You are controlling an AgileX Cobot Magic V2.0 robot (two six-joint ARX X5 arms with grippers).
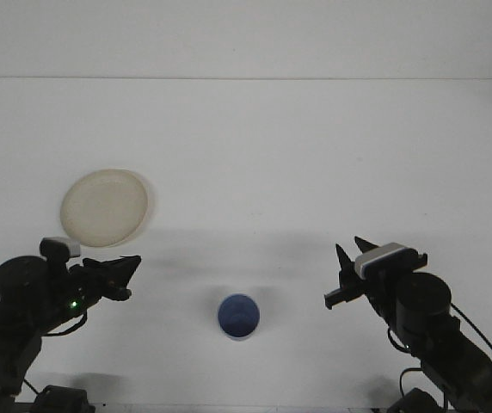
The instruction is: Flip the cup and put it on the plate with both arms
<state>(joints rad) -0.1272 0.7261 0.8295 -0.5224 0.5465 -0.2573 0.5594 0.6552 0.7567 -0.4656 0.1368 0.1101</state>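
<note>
A blue cup (238, 317) stands on the white table near the front edge, its mouth facing up, with nothing touching it. The cream plate (105, 206) lies flat at the left, empty. My left gripper (127, 274) hovers just in front of the plate and points right toward the cup, roughly a hand's width to the cup's left. My right gripper (347, 248) is open and holds nothing. It hangs to the right of the cup, well apart from it, with both fingertips (338, 251) pointing up and away.
The white table (298, 155) runs back to a pale wall. Both arm bases sit at the bottom corners, with the right arm's cable (478, 331) looping at the lower right.
</note>
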